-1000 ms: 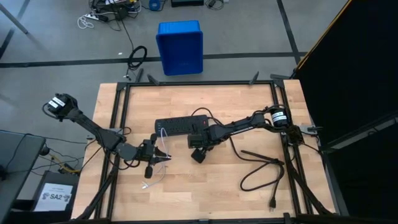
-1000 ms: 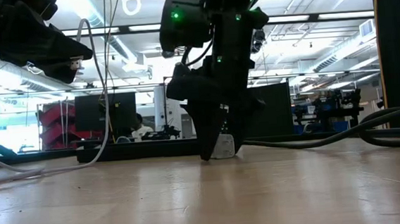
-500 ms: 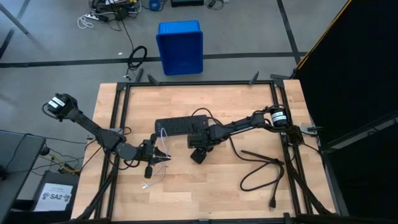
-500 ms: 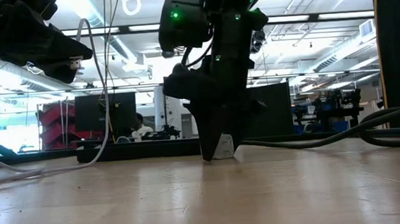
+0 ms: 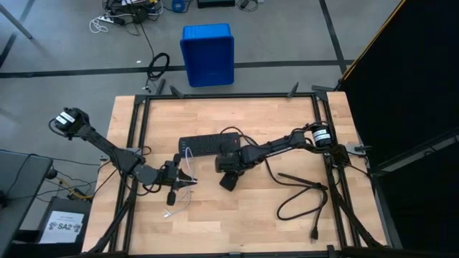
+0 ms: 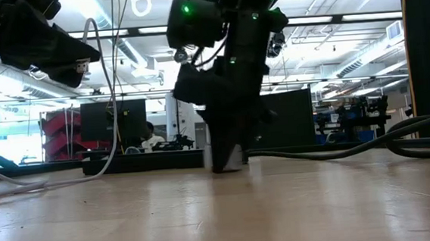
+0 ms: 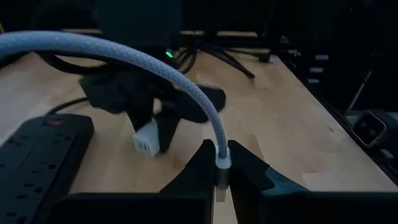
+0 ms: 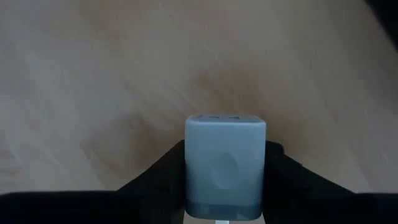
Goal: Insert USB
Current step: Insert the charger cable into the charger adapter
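The thin whitish-grey braided USB cable (image 7: 155,74) is clamped near its plug end in the left tool (image 7: 219,169), whose dark fingers are clenched on the small white collar of the plug. In the overhead view this left tool (image 5: 178,185) sits in front of the black multi-socket power strip (image 5: 208,145), with the rest of the pale cable trailing in a loose loop on the pale wooden counter (image 5: 237,222) further out from the strip.

The small white cube-shaped charger adapter (image 8: 225,163) rests on the counter just beside the power strip's near edge. The right tool (image 5: 228,175) is down over it, a dark finger against each side of the cube in the right wrist view, so it grasps the adapter. The left wrist view shows the adapter (image 7: 147,142) with its port face turned toward the cable plug, well apart from it.

As I judge it, the task is roughly at its midpoint: plug and adapter are each gripped, but the plug is not yet in the port. What is left is to steady the cube, line the plug up with the port and push it home.

A thick black power cord (image 5: 301,197) lies on the side of the adapter away from the left tool, untouched.
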Motion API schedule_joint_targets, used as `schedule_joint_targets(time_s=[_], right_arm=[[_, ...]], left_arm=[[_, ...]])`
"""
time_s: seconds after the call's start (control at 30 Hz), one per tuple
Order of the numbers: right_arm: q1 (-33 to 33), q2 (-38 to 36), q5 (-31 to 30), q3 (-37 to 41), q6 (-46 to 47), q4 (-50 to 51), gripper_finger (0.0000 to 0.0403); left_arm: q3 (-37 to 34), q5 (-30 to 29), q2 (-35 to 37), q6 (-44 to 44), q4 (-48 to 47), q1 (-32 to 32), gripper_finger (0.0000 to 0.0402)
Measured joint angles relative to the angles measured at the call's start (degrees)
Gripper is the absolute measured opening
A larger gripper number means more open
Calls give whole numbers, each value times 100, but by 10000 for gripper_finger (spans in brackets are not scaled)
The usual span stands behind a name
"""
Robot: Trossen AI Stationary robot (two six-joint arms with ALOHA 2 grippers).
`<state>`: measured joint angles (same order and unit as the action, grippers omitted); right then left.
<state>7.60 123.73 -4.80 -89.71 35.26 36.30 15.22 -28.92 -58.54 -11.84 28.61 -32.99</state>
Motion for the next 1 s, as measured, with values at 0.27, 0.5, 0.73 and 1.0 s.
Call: schedule_joint_targets(time_s=[0.27,0.5,0.73,1.0], right_arm=[[763,25,-1429,47,-986,-2381,118],[1461,8,-2618,934,-1775,-5199,118],[1635,6,-2937,3138,-2985,-10532,118],[1539,-1,-2230,3675,-3825,-11272,118]], left_arm=[[0,-45,4,260,605,0,10],[0,187,3,363,1203,-13,10],[0,356,4,678,1784,-156,10],[0,365,-483,719,2405,-69,10]])
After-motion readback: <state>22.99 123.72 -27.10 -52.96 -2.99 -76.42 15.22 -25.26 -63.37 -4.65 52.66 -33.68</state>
